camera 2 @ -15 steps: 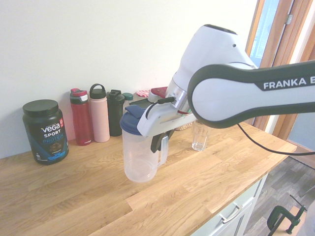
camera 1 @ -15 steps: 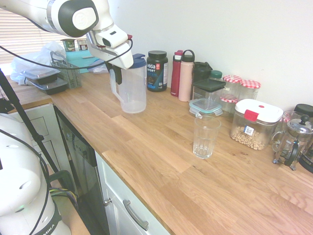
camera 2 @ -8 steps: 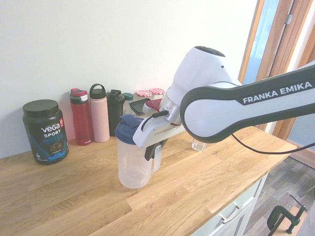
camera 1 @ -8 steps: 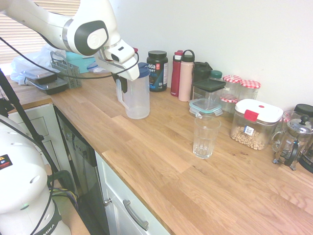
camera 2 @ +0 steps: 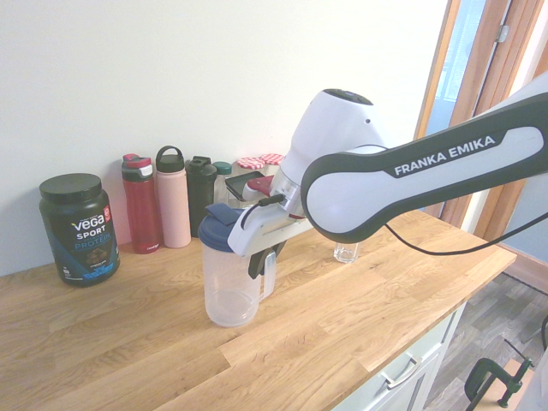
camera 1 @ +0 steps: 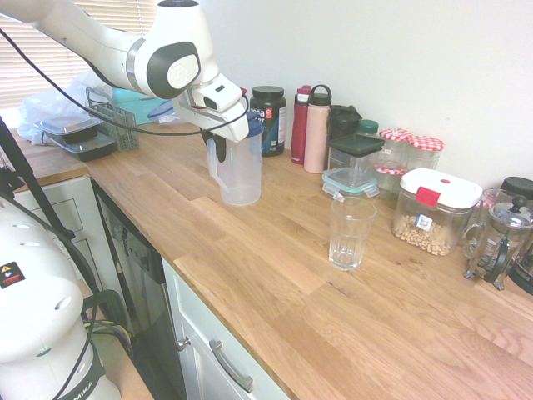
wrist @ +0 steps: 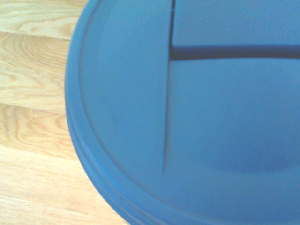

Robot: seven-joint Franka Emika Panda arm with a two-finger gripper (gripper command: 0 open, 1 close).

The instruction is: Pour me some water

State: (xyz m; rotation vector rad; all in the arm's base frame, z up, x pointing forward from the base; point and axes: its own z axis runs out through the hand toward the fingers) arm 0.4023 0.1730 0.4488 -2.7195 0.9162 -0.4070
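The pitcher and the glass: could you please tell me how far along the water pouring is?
Done: the gripper has its jaws shut on the handle of the clear pitcher. In hand: the pitcher sits upright at the countertop, apart from the glass. Left: carrying it over and pouring; the glass looks empty.

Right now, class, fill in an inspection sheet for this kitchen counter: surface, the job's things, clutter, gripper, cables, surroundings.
Surface: wooden counter, dry, no spills seen.
Job's things: clear pitcher with blue lid stands upright on the counter and looks empty; drinking glass stands apart from it, upright, empty.
Clutter: protein tub, red bottle, pink bottle, black bottle, food containers and a French press along the wall.
Gripper: gripper shut on the pitcher's handle.
Cables: one black cable hangs from the arm.
Surroundings: white wall, cupboard drawers below.
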